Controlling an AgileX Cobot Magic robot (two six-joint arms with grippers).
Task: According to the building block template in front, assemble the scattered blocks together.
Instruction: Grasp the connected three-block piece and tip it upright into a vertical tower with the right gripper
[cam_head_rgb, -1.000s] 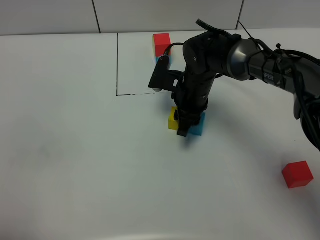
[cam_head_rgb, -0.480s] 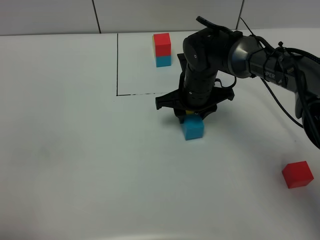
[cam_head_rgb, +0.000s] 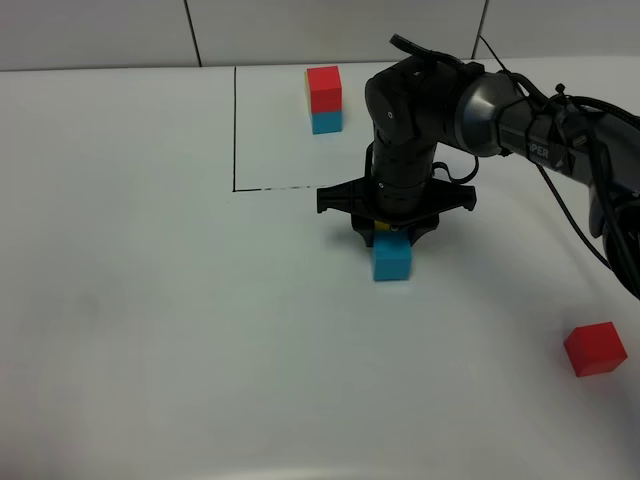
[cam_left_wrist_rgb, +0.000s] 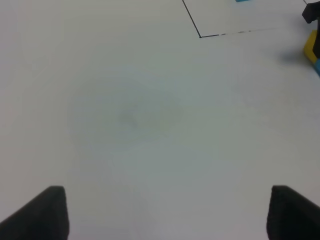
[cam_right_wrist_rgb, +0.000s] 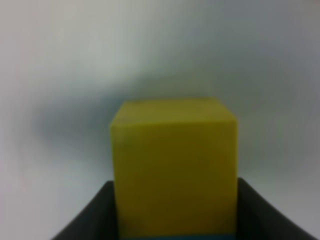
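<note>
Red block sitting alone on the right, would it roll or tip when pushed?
The red block is a flat-faced cube, so it should slide rather than roll. Equally wide and tall, it probably won't tip. Its crisp edges suggest stiffness.

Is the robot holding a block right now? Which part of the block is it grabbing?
Yes. The right gripper is pinching the yellow block by two opposite sides, low down. The left gripper is open and holds nothing.

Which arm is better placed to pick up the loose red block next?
Probably the right. The red block lies at the table's right side, nearer the right gripper, which holds the yellow block by the blue block. The left gripper, open, faces bare table far from it.
</note>
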